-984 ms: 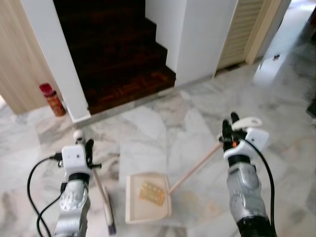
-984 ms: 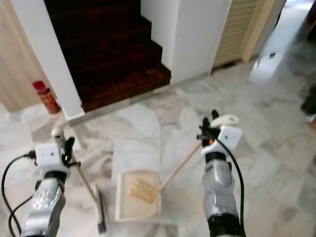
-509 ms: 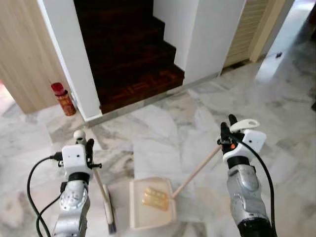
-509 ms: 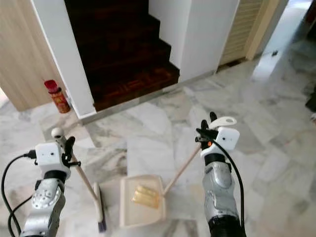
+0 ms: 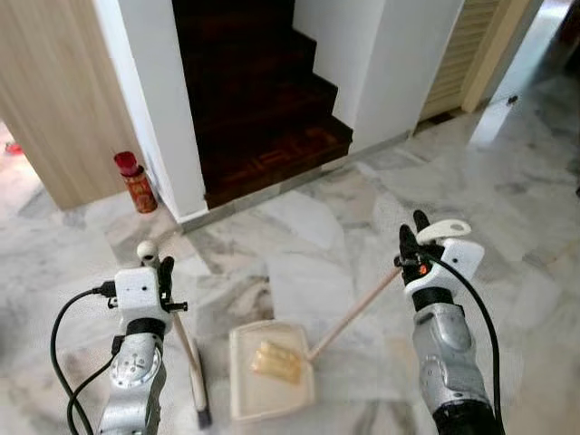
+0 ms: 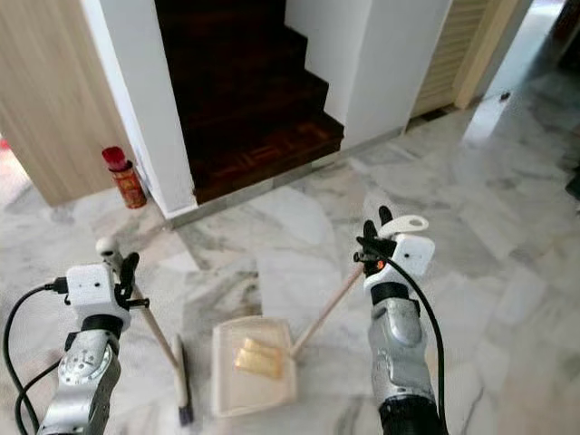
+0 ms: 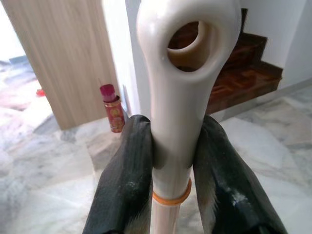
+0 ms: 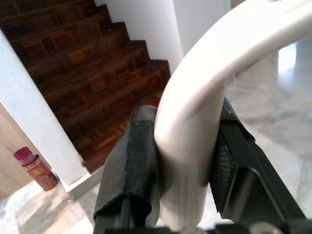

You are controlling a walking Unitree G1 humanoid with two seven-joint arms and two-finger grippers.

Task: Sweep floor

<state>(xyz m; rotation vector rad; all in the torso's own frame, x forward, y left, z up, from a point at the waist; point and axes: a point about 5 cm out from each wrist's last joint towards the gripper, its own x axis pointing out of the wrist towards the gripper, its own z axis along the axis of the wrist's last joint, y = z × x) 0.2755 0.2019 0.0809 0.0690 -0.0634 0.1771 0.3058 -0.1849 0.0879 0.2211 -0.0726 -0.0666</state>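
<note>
we note left gripper (image 7: 178, 161) clenched on broom handle (image 7: 181, 97), broom head (image 5: 198, 394) resting on marble floor (image 5: 362, 208) just beside dustpan; right gripper (image 8: 183, 161) clamped on dustpan handle (image 8: 204, 92), long shaft running down to dustpan (image 5: 270, 370) flat on floor between both arms; yellowish debris (image 5: 276, 361) already lying in pan tray; we judge collection largely done for this patch; remaining: carry and empty pan; surrounding floor shows no obvious litter, though marble veining could hide small bits; red can (image 5: 137, 181) stands by wall near stairs (image 5: 263, 100), well apart.

Marble floor (image 5: 299, 227) meets dark wooden stairs (image 5: 263, 100).
</note>
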